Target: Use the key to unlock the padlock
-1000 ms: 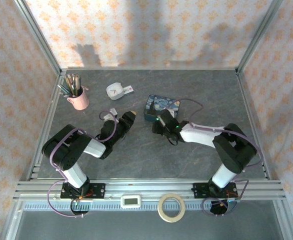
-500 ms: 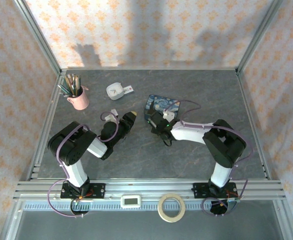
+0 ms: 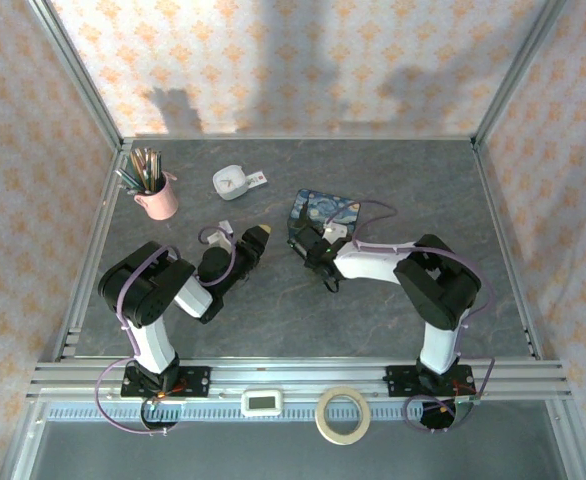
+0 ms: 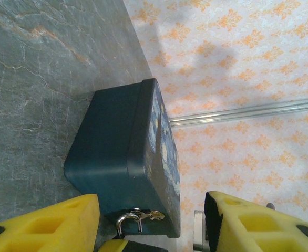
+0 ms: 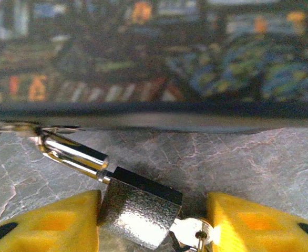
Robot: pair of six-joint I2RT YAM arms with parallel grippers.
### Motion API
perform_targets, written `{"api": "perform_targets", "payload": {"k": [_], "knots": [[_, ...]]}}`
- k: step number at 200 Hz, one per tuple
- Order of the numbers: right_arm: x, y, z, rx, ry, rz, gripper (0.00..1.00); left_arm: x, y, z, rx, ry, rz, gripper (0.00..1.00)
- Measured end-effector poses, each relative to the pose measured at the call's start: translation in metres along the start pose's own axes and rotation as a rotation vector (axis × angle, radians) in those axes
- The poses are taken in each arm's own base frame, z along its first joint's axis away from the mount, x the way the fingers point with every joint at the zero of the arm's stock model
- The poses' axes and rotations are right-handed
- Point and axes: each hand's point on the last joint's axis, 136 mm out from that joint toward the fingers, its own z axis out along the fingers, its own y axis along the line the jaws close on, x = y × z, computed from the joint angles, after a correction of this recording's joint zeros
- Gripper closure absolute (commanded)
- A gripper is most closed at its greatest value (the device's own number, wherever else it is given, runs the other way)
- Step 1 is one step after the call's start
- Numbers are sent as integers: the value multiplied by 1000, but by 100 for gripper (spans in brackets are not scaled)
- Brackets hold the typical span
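The padlock [image 5: 135, 212] lies on the table against the blue tin [image 5: 159, 63]. Its shackle [image 5: 72, 153] is hooked through the tin's clasp at the left. The silvery key [image 5: 192, 231] sticks out of the padlock's lower end. My right gripper [image 5: 153, 231] is open, with the padlock body and key head between its yellow fingers [image 5: 38, 226]. From above, the right gripper [image 3: 305, 246] sits at the tin's [image 3: 325, 213] near-left corner. My left gripper [image 3: 257, 238] is open and holds nothing. It faces the tin [image 4: 122, 152], where the shackle [image 4: 126, 220] shows at the clasp.
A pink cup of pens [image 3: 156, 195] stands at the back left, with a small white clock [image 3: 230, 182] to its right. A tape roll [image 3: 342, 415] and a small timer [image 3: 265, 403] lie on the near rail. Metal frame posts border the table.
My right gripper has moved down and turned a little at the tin's near-left corner. My left gripper has drawn back slightly from the tin.
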Motion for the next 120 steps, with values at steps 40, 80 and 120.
{"api": "perform_targets", "payload": {"k": [40,80,120], "knots": [[-6,4,1,-18,-21,-14,68,0,-1,0,3,2,-2,47],[-10,7,3,-64,-61,-135,74,0,-1,0,4,2,-3,47],[-15,0,2,-98,-106,-260,75,0,-1,0,5,2,-2,47]]}}
